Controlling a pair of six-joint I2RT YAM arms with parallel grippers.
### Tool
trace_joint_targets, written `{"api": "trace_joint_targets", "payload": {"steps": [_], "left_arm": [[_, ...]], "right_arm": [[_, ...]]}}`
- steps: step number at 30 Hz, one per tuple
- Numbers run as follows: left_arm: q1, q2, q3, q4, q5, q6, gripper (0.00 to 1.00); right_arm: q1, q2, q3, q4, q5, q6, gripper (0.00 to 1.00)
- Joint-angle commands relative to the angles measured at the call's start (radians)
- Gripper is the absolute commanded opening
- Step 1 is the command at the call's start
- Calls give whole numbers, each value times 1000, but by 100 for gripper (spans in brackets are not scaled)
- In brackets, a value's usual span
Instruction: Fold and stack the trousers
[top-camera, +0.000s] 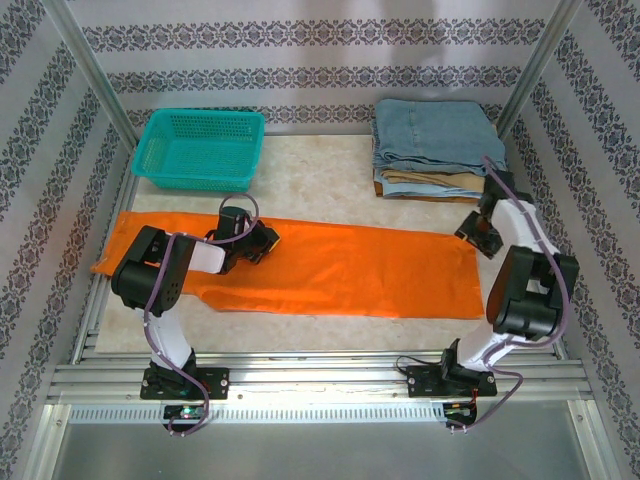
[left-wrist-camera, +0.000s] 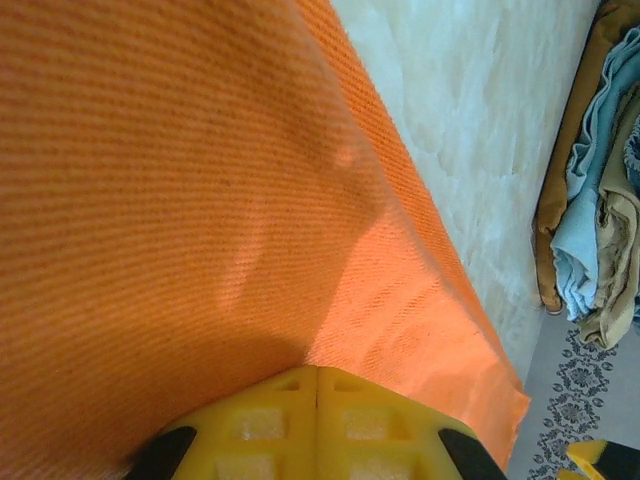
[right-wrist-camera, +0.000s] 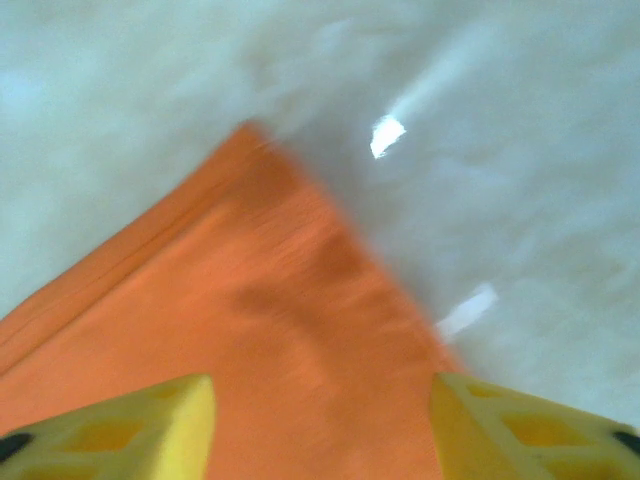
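Bright orange cloth trousers (top-camera: 350, 265) lie flat across the pale table (top-camera: 320, 175). The left gripper (left-wrist-camera: 317, 374) is shut on top of them, in from their far edge, and the right gripper (right-wrist-camera: 320, 400) has its fingers apart over a corner. A teal plastic mesh basket (top-camera: 195, 180) stands behind.

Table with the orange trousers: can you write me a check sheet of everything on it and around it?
Surface: pale, stone-look table.
Job's things: orange trousers laid out long across the table, not yet stacked.
Clutter: teal basket far left; folded denim and tan stack far right.
Grippers: left gripper shut on top of the trousers, in from their far edge; right gripper open over their right corner.
Cables: purple cables loop along both arms.
Surroundings: patterned walls, metal frame posts.
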Motion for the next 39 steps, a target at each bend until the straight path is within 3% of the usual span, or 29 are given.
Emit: {"api": "trace_joint_targets", "payload": {"steps": [1,3,6,11,14,18,25,32,35,37,39], "left_arm": [[7,-44,5,-115,11,43,0],[-3,-89,10,-177,10,78,0],[-26,-157,-1,-256,-18,121,0],[-66,-198,-83,-287,-54,130,0],[-65,-165,-137,-254,-74,116,0],[-31,-126,-150,-268,-123,129,0],[144,-95,-70,-333,-119,179,0],[180,-72,54,-439,-196,217,0],[186,-55,107,-455,-182,217,0],[186,-55,123,-451,-169,213,0],[186,-59,124,-444,-157,206,0]], "right_arm": [[166,-37,-58,14,-118,40,46],[304,-36,-79,39,-157,65,26],[498,11,-84,66,-187,106,5],[703,126,-65,149,-294,144,0],[752,207,-41,174,-328,138,0],[715,283,5,153,-347,82,3],[653,379,135,101,-437,-7,8],[595,365,187,115,-579,-35,13],[501,304,176,45,-533,-72,17],[408,273,156,-2,-430,-96,18],[305,279,137,-9,-404,-115,18]]}}
